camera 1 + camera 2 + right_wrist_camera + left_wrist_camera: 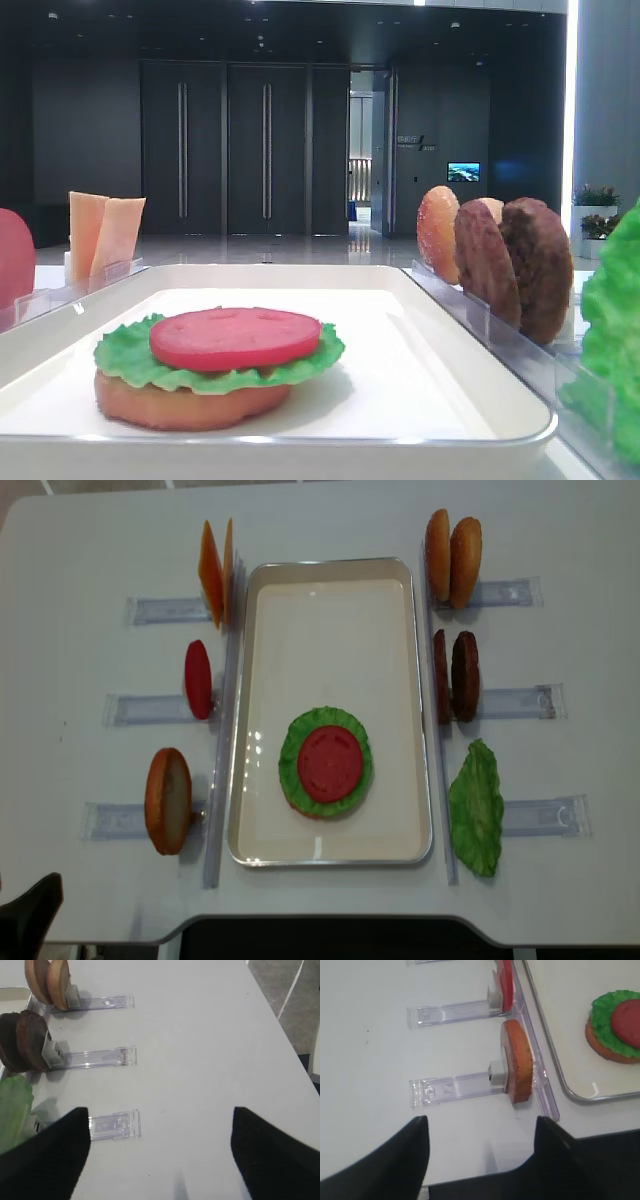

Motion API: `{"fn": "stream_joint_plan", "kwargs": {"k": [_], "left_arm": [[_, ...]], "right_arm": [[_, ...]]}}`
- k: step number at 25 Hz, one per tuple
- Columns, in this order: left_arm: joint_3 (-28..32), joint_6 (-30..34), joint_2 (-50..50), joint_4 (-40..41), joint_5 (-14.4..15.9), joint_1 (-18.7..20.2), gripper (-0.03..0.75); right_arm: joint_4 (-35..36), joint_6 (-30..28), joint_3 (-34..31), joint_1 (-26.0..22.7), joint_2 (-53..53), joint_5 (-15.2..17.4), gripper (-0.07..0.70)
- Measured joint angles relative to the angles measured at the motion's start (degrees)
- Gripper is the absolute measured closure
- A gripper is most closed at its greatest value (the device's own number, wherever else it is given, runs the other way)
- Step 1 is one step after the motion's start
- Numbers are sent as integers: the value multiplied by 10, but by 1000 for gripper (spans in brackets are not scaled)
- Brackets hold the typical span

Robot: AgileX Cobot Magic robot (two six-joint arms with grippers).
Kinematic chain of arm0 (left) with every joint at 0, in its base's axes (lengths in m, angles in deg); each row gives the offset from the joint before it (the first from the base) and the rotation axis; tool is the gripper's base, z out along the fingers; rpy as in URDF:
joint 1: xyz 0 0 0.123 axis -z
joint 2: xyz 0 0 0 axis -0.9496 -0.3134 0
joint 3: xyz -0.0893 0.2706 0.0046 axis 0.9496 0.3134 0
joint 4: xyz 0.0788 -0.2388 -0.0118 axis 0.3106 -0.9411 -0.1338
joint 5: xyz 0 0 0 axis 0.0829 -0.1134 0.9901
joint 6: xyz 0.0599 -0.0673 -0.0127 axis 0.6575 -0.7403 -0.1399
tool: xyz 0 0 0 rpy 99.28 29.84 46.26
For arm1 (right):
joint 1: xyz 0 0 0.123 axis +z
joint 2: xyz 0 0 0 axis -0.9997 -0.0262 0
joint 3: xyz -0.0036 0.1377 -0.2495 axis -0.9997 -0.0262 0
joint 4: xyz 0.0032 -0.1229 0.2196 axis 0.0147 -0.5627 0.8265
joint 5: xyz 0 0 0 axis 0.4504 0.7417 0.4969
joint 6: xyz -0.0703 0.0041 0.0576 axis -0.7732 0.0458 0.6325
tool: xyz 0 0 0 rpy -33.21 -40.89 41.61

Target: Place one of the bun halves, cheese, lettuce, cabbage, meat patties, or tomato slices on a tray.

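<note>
White tabletop (330, 515), dark lobby behind; left gripper (480, 1135) partly open, bun half (517, 1062) ahead; right gripper (160, 1132) spread, holding nothing.

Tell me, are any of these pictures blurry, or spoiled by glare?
Low exterior view: the tomato slice on the stack is sharp, the lettuce at the right edge blurs, and a bright strip glares top right. Wrist views: even light, but the near black fingers are soft-edged. Overhead view: small glints on the tray rim.
</note>
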Motion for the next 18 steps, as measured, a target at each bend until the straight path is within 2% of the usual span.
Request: {"fn": "stream_joint_plan", "kwargs": {"k": [6,18], "left_arm": [[19,3,52,0,-32,15,213],[20,-34,78,28,-38,15,213]], "right_arm": [[0,0,0,0,0,0,82],[0,0,0,0,0,0,82]]}}
